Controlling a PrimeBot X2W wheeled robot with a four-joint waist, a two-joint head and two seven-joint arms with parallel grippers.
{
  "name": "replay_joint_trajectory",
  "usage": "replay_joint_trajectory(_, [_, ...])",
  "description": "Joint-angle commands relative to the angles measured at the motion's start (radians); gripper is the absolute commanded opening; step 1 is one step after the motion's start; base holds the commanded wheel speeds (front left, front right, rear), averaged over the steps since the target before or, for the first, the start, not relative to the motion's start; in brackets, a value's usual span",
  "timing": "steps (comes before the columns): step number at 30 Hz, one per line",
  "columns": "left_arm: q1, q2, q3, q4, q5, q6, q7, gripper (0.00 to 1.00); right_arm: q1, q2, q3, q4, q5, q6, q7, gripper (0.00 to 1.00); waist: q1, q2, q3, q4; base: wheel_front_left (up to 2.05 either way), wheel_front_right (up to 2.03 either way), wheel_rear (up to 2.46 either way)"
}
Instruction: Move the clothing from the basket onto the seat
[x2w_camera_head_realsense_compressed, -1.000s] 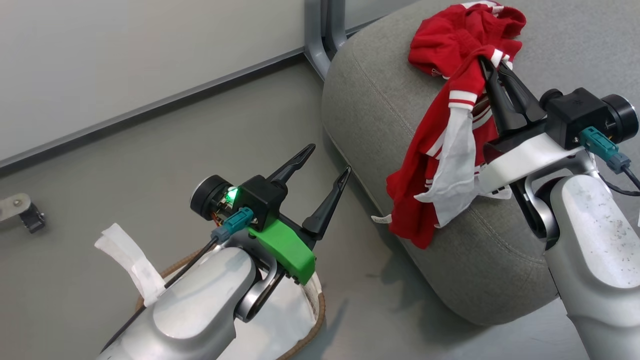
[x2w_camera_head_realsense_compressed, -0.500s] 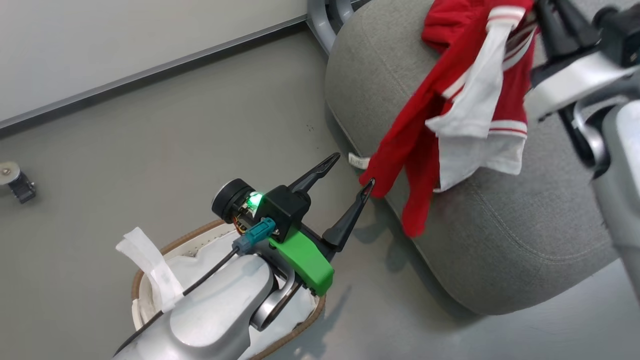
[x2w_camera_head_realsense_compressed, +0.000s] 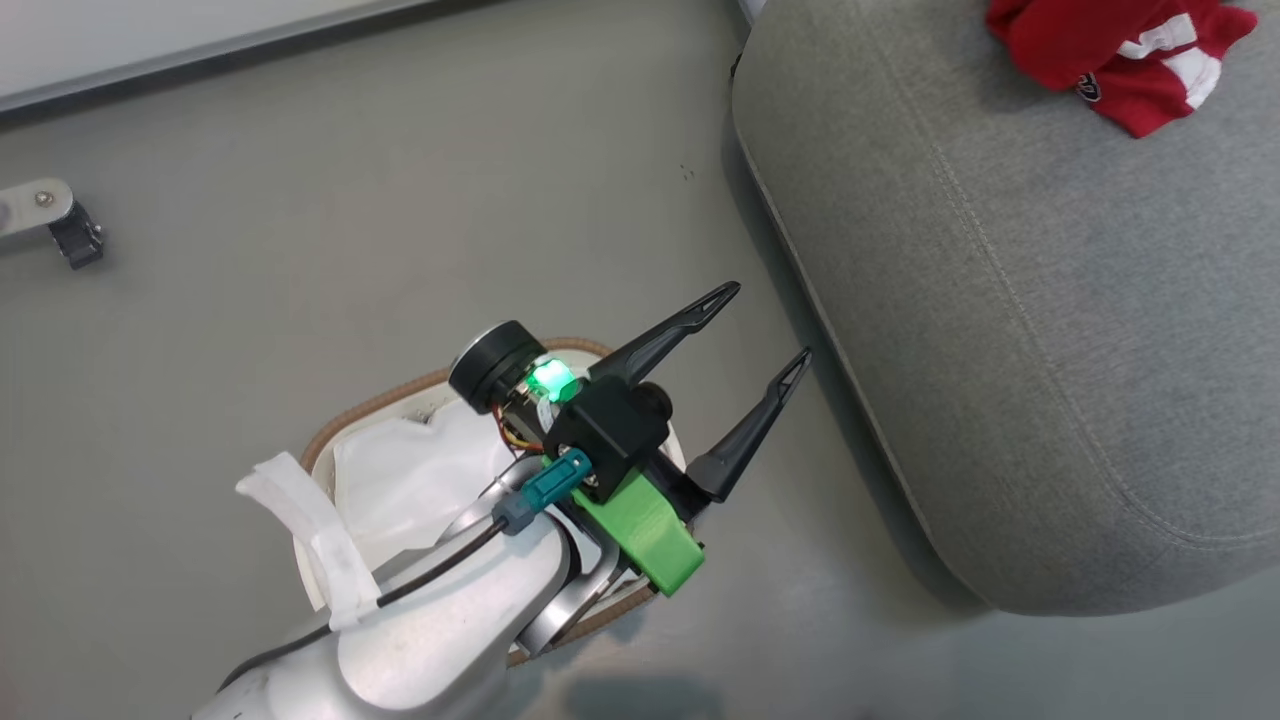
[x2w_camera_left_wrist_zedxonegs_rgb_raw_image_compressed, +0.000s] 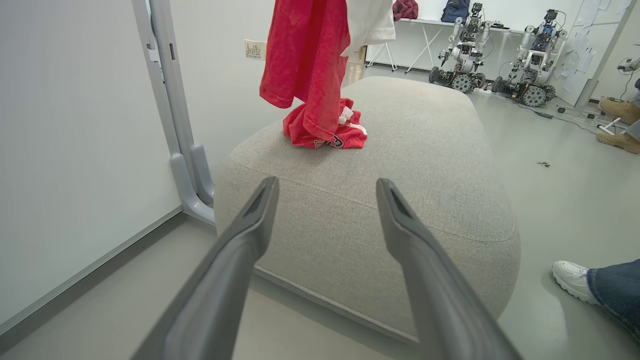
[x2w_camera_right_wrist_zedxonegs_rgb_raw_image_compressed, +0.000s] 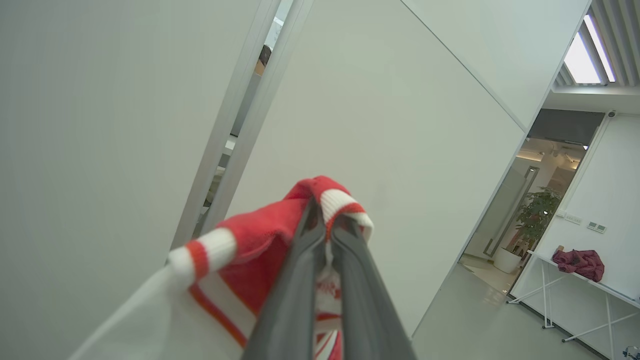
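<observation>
Your right gripper, clenched on the clothing: lower it over the seat's far end before releasing; left gripper stands released.

The seat is bare except clothing at its far end.

Bright, even light is flooding the room; ceiling panels are glaring (blown white), wrist views bowing at edges.
</observation>
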Motion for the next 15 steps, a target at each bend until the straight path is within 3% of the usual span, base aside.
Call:
replay_joint_trajectory(1, [-0.022, 0.014, -0.001, -0.018, 0.013, 0.009, 0.007, 1.0, -0.015, -0.012, -0.022, 0.029, -0.023, -0.001, 0.005, 0.0, -0.0001, 0.0, 0.083, 0.06, 0.0, 0.0, 0.0])
replay_joint_trajectory(6, [-0.046, 0.025, -0.006, -0.059, 0.035, 0.02, 0.027, 1.0, -0.003, -0.052, -0.128, 0.14, -0.071, -0.001, -0.009, 0.0, -0.0001, 0.0, 0.148, 0.095, 0.0, 0.0, 0.0])
replay_joint_trajectory(15, [-0.078, 0.069, 0.0, -0.096, 0.053, 0.035, 0.066, 1.0, 0.111, 0.044, -0.309, 0.361, -0.159, -0.001, -0.152, 0.0, -0.0001, 0.0, 0.256, 0.109, 0.0, 0.0, 0.0])
